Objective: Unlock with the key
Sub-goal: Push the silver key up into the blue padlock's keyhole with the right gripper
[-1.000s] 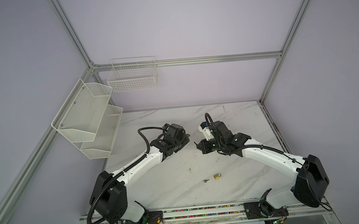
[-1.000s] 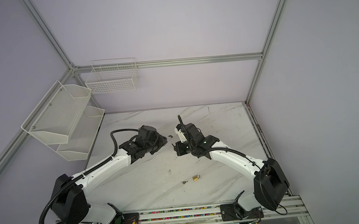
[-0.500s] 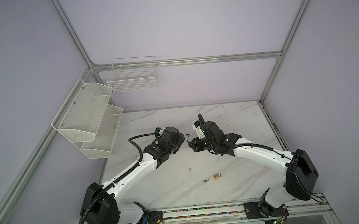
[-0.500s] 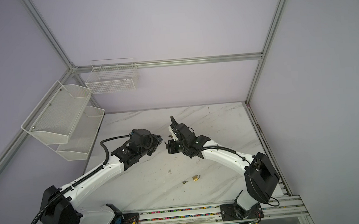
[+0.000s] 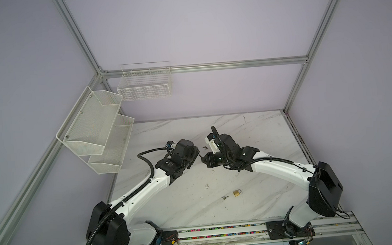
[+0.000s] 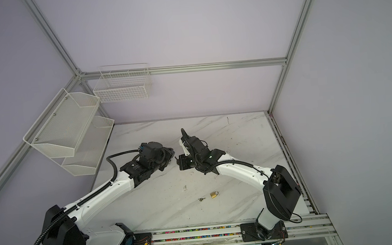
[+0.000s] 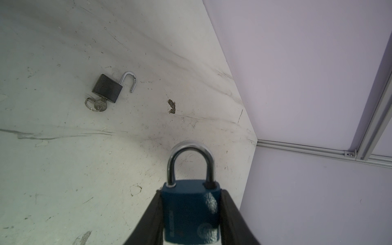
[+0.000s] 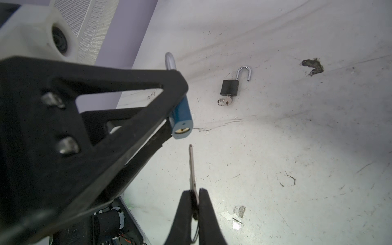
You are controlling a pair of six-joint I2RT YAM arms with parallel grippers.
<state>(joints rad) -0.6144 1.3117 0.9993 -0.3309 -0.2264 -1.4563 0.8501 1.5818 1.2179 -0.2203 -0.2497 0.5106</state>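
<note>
above the middle of the table (image 5: 251, 135), the left hand (image 7: 192, 197) is clenching the blue padlock (image 8: 181, 115) by its sides, keyhole (image 8: 182, 129) facing the right hand (image 8: 195, 194); the right hand is pinching the key (image 8: 192, 167), its tip pointing at the keyhole, just apart, both arms reaching inward.

gap: key (image 8: 192, 167) to blue padlock (image 8: 180, 117) unobstructed | black padlock (image 8: 230, 87): apparently aside
</note>
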